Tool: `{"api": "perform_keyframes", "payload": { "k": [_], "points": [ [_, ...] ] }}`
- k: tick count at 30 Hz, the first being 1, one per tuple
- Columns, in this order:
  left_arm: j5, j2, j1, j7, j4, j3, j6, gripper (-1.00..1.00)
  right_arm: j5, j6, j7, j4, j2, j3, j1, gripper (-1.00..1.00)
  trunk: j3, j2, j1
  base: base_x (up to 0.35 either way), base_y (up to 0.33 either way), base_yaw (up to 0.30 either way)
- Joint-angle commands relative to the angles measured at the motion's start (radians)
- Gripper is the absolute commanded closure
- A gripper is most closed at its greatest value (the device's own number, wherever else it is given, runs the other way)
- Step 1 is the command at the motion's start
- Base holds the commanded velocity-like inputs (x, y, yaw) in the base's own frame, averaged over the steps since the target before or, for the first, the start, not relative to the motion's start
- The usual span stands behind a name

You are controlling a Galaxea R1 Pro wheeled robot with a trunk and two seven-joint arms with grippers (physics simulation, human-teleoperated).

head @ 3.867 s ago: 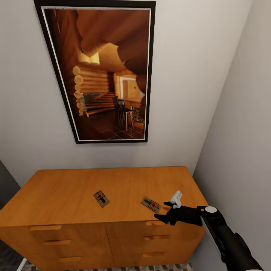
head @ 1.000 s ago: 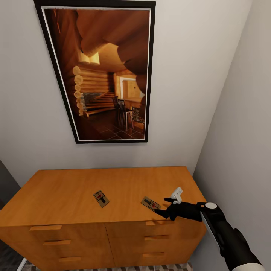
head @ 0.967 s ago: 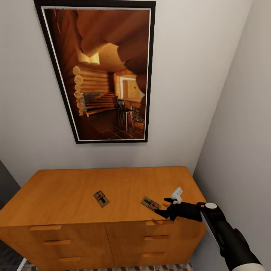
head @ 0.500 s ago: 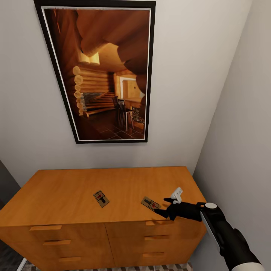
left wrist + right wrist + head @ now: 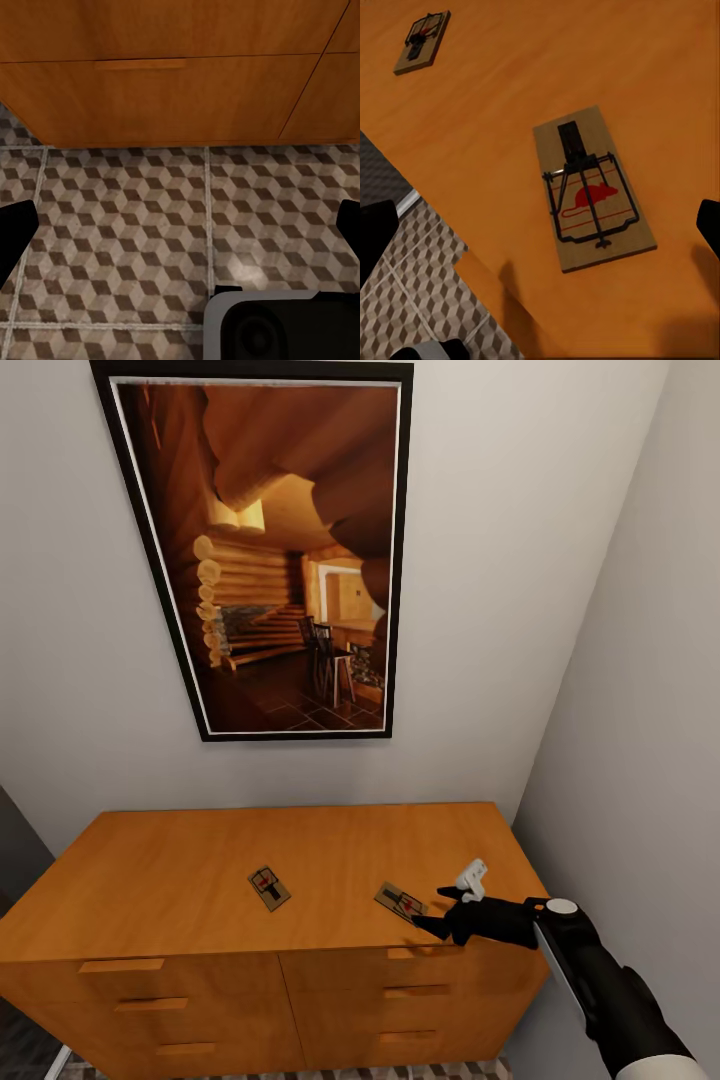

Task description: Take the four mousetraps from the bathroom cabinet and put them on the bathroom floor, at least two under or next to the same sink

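Two mousetraps lie flat on the cabinet top: one at the front edge near the right corner, the other mid-top. The right gripper, fingers apart, hovers just beside the nearer trap. The left gripper, spread wide, faces the bathroom floor.

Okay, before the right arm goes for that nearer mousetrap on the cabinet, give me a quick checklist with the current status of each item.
1. Right gripper open: ok, fingers spread wide in the right wrist view.
2. Nearer mousetrap lying flat on the cabinet top, near its front edge: ok.
3. Gripper lined up on it: ok, it sits between the fingers in the right wrist view.
4. Contact made: not ok, gripper is beside the trap, apart from it.
5. Second mousetrap out of the way: ok, well apart.
6. Left gripper free: ok, open over the bathroom floor.
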Motion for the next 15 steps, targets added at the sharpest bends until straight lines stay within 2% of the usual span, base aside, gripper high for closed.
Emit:
{"api": "perform_keyframes", "payload": {
  "k": [1, 15],
  "points": [
    [0.008, 0.000, -0.001, -0.010, 0.002, 0.003, -0.003, -1.00, 0.006, 0.004, 0.003, 0.001, -0.001, 0.000, -0.001, -1.00, -0.002, -0.002, 0.001, 0.000, 0.000, 0.000],
    [0.008, 0.000, -0.001, -0.010, 0.002, 0.003, -0.003, -1.00, 0.006, -0.002, -0.006, 0.041, -0.003, -0.002, -0.001, -1.00, -0.002, -0.002, 0.001, 0.000, 0.000, 0.000]
  ]
}}
